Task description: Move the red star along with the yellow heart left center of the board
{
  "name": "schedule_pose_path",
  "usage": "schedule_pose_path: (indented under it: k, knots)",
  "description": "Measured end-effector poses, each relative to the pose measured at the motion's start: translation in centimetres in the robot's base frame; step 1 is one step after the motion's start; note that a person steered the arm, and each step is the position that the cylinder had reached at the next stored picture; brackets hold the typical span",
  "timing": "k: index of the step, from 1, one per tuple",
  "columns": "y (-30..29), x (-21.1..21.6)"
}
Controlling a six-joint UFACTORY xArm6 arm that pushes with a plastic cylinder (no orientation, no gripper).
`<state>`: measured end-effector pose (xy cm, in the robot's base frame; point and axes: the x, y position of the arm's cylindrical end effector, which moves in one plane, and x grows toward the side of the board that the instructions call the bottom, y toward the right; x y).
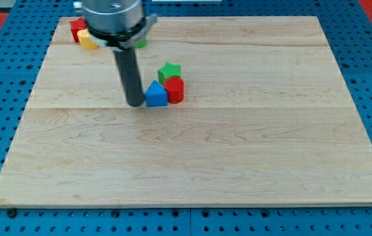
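A red block (77, 28), its shape unclear and partly cut off by the arm, sits at the board's top left corner. A yellow block (88, 42) touches it on its lower right; its shape is also unclear. My tip (135, 103) rests on the board well to the lower right of those two, right against the left side of a blue triangular block (156, 95).
A red cylinder (175, 89) touches the blue block's right side, with a green star (169, 71) just above them. A green block (141, 43) peeks out behind the arm near the top. The wooden board (238, 144) lies on a blue pegboard.
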<state>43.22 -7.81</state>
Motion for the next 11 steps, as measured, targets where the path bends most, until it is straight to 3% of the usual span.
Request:
schedule_pose_path:
  k: [3,5,7,8,9,10,11]
  knots:
    - [-3.0,-1.2]
    - [-22.7,-8.7]
    - [-22.6,-21.4]
    - [-16.6,-23.1]
    - [-11.2,-19.1]
    - [-9.9,-14.9]
    - [-10.2,-15.8]
